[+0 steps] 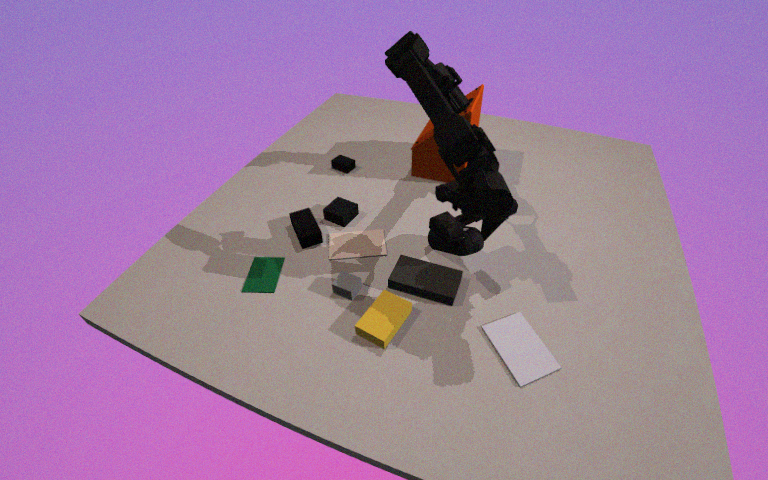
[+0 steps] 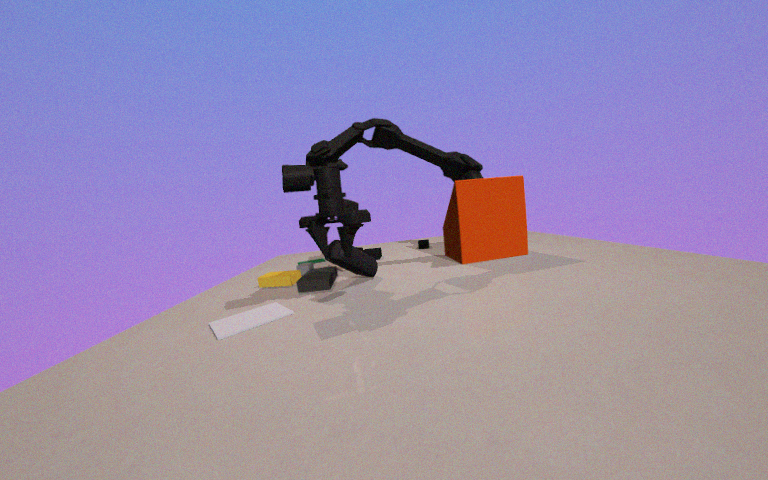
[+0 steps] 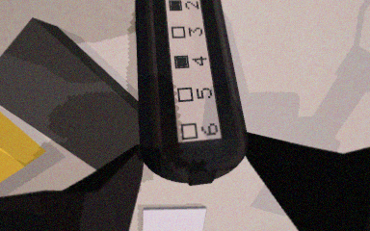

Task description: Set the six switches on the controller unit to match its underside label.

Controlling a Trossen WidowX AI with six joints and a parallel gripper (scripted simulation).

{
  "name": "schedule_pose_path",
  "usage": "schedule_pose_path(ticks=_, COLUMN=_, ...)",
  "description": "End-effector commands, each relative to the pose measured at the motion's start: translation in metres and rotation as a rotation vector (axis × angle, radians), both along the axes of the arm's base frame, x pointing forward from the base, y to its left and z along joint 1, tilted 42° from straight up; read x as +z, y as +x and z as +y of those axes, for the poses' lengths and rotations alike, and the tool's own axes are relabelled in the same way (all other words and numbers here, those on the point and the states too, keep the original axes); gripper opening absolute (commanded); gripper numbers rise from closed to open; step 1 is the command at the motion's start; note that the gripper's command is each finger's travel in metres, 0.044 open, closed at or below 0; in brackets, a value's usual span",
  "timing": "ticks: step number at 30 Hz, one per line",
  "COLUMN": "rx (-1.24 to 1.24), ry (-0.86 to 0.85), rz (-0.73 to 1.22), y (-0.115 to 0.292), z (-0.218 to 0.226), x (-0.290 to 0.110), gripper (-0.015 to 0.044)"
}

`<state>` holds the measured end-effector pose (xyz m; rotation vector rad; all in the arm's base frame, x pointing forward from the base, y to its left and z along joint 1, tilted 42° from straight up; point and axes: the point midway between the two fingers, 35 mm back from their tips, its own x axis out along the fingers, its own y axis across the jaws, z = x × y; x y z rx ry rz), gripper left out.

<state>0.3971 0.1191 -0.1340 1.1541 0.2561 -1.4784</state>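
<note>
My gripper [image 1: 467, 218] [image 2: 335, 240] is shut on the dark grey controller unit [image 1: 450, 244] [image 2: 355, 260] [image 3: 193, 161], a long body with rounded ends. It holds the unit tilted and low over the bench, underside toward the wrist camera. In the wrist view the white label [image 3: 194, 77] shows square 2 filled, 3 empty, 4 filled, 5 empty and 6 empty. Square 1 is cut off at the top edge. The switches face away and are hidden. I cannot tell whether the unit's lower end touches the bench.
A dark grey flat box [image 1: 425, 278] [image 2: 317, 278] [image 3: 58, 91] lies just in front of the unit, with a yellow block [image 1: 385, 316] [image 3: 12, 149], a small grey cube [image 1: 346, 284] and a white card [image 1: 519, 347] [image 3: 173, 218] near it. An orange wedge [image 1: 427, 161] [image 2: 489, 217] stands behind. Black blocks [image 1: 305, 227], a tan card [image 1: 356, 243] and a green card [image 1: 263, 274] lie left.
</note>
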Motion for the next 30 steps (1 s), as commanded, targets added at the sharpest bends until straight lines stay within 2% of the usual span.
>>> schedule_pose_path(ticks=1, rx=-0.006, ry=-0.011, rz=0.012, y=-0.001, z=-0.006, x=-0.004, gripper=0.0338)
schedule_pose_path(ticks=30, rx=-0.006, ry=-0.011, rz=0.011, y=0.009, z=-0.010, x=-0.025, gripper=0.0338)
